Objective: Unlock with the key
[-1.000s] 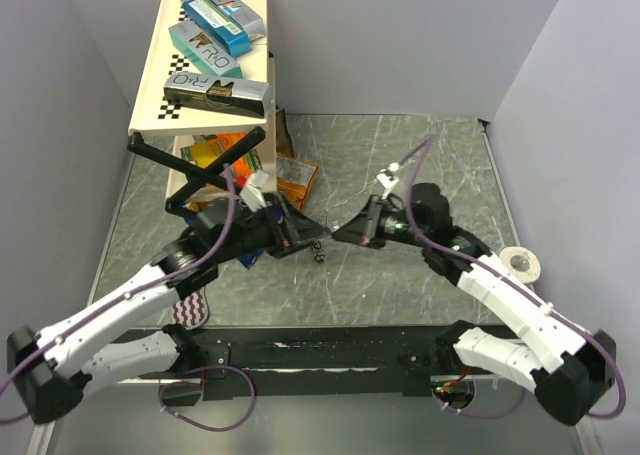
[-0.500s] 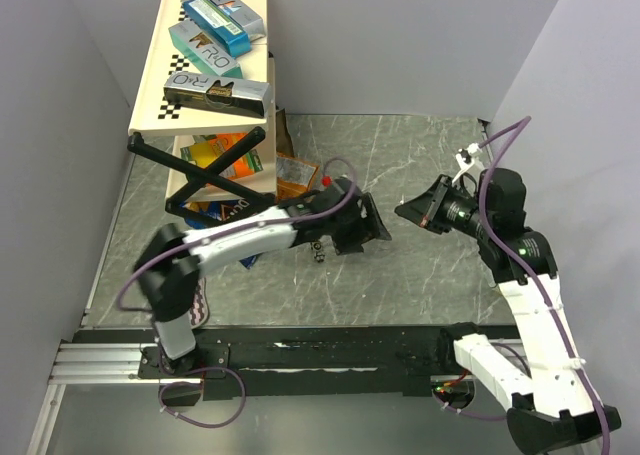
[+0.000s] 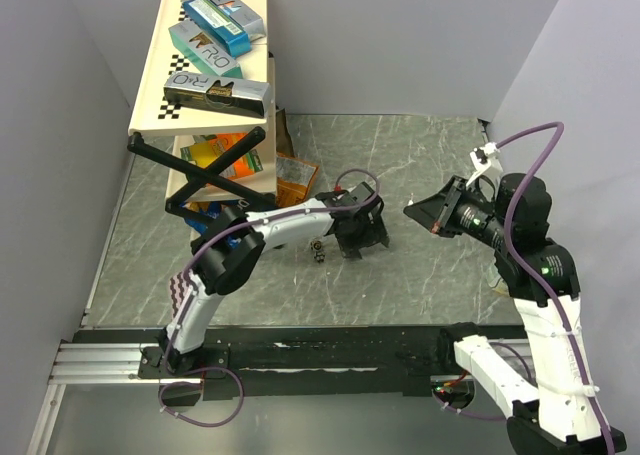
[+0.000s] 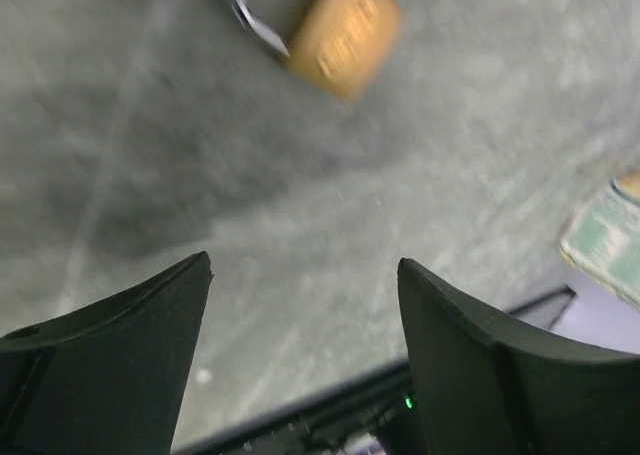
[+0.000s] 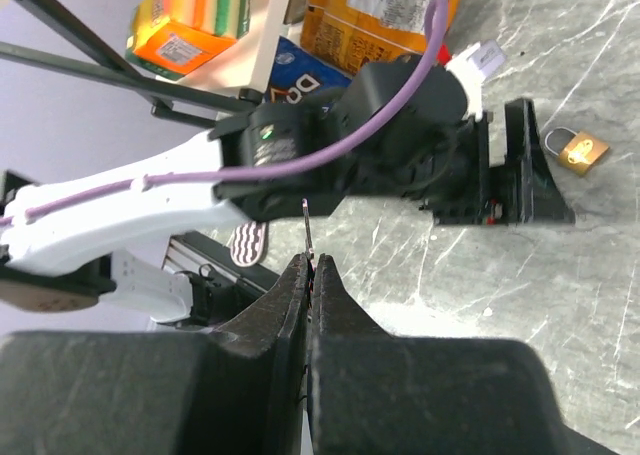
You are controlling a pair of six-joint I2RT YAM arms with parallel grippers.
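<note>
Table (image 3: 420, 275): grey marble.
L gripper (image 4: 305, 315): jaws wide, beside padlock (image 4: 342, 35).
R gripper (image 5: 308, 275): pinching thin sliver (image 5: 307, 225).
Tip: L clamp padlock body, keyhole toward R.

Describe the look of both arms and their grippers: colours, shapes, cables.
The left arm and right arm are white shell links joined by black joints. A purple cable loops along each. The left gripper and right gripper have matte black, wedge-shaped fingers. No readable markings show.
</note>
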